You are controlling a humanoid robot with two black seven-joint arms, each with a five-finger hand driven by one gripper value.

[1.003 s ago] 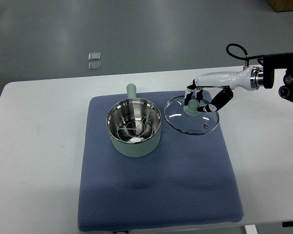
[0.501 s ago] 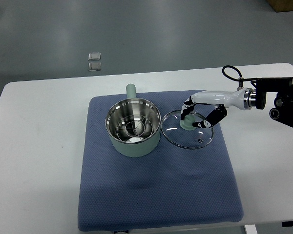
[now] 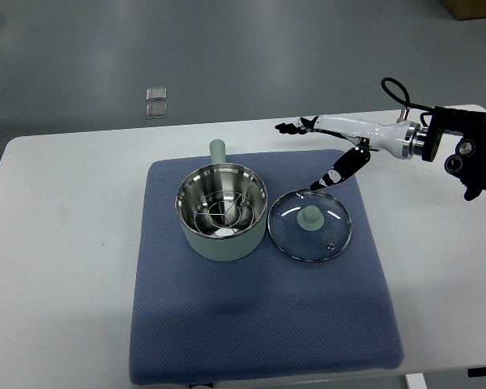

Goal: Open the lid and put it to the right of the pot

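Pot [image 3: 221, 212] sits uncovered on the blue mat [image 3: 259, 324], pale green body with a steel interior and a wire rack visible inside; its stub handle [image 3: 217, 151] points to the far side, away from the robot. Glass lid [image 3: 310, 226] lies flat on the mat just right of the pot, its steel rim touching or nearly touching the pot wall, can't tell which. The lid's green knob [image 3: 310, 217] faces up, nothing on it. Right hand [image 3: 338, 146] hangs beyond and to the right of the lid, clear of it, fingers spread and holding nothing: long fingers [image 3: 294, 126] stretch out level towards the far side of the pot, thumb [image 3: 340, 168] angles down towards the lid's far rim without touching the knob. Its arm enters from the right of the pot over the white table [image 3: 65, 243]. Two small clear squares [image 3: 156, 101] lie on the grey floor past the table, far-left of the pot.
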